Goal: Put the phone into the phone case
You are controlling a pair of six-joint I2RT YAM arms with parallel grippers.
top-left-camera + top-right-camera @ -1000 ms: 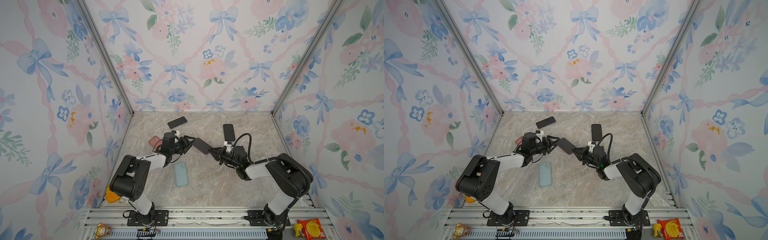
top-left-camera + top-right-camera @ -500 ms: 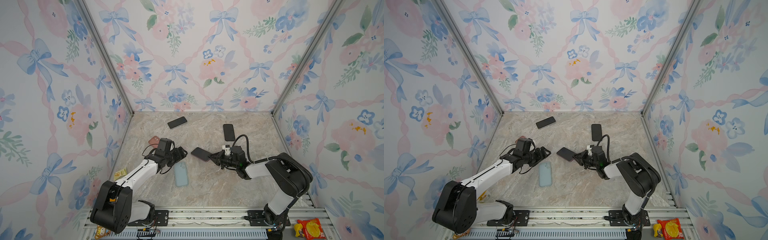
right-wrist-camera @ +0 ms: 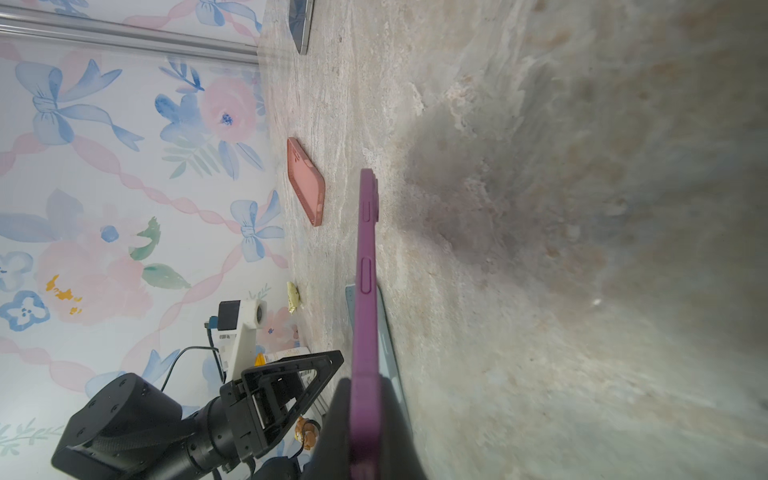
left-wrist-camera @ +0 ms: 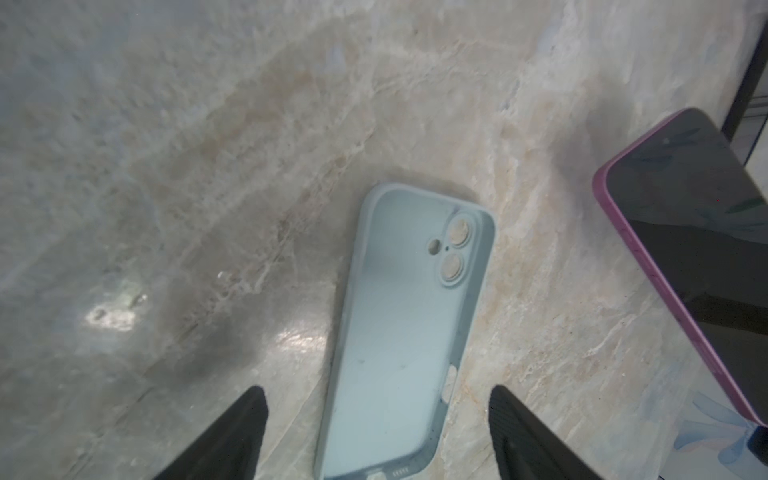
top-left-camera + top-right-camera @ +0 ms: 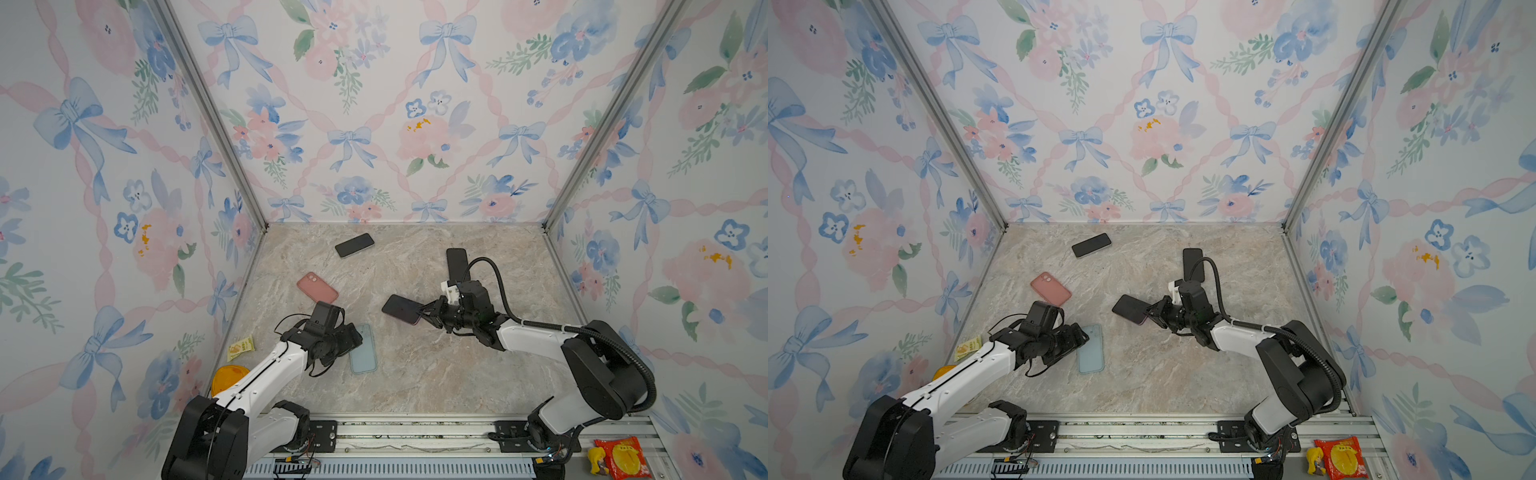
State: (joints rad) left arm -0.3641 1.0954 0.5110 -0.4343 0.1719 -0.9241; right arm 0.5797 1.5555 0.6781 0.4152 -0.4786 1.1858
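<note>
Right jaws clamp the purple-edged phone (image 5: 402, 309) above the surface (image 5: 415, 374); left jaws gape wide over the pale blue case (image 4: 399, 332).

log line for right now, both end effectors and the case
left end effector: open by light blue case | right end effector: shut on purple-edged phone | light blue case: empty

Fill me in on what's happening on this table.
The right gripper is shut on a purple-cased phone, holding it raised over the marble table. The left gripper hangs open over an empty light-blue case lying flat. A pink case and two black phones lie untouched farther back.
</note>
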